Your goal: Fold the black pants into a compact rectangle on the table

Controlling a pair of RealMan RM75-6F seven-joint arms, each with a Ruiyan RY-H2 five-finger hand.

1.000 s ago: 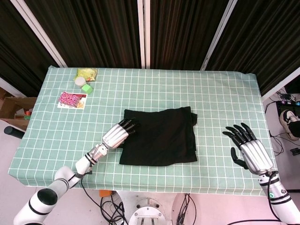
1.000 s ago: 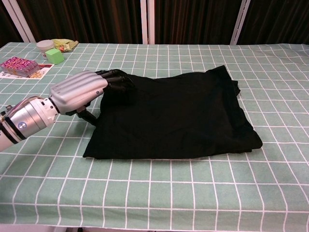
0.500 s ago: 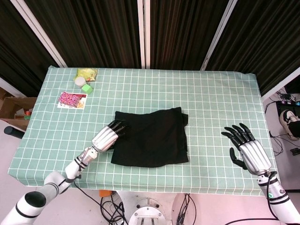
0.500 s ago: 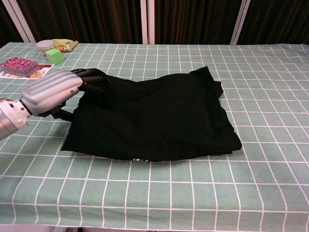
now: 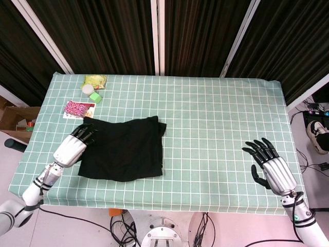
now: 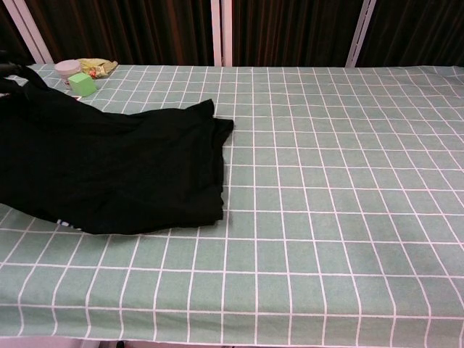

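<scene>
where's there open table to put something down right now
Bare cloth runs from the black pants rightward to the right hand, and along the far edge. The far-left corner is crowded: green block, white jar, patterned box; the left hand grips the pants.

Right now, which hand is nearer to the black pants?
Left. The left hand grips the black pants at their far left corner, while the right hand hovers open near the table's right edge, well apart from them.

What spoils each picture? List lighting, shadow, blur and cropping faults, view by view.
Head view: even light, sharp, only faint shadows; the black pants show almost no fold detail, and the left hand and right hand are both in frame. Chest view: the pants run off the left edge, neither hand clearly visible, no glare.
</scene>
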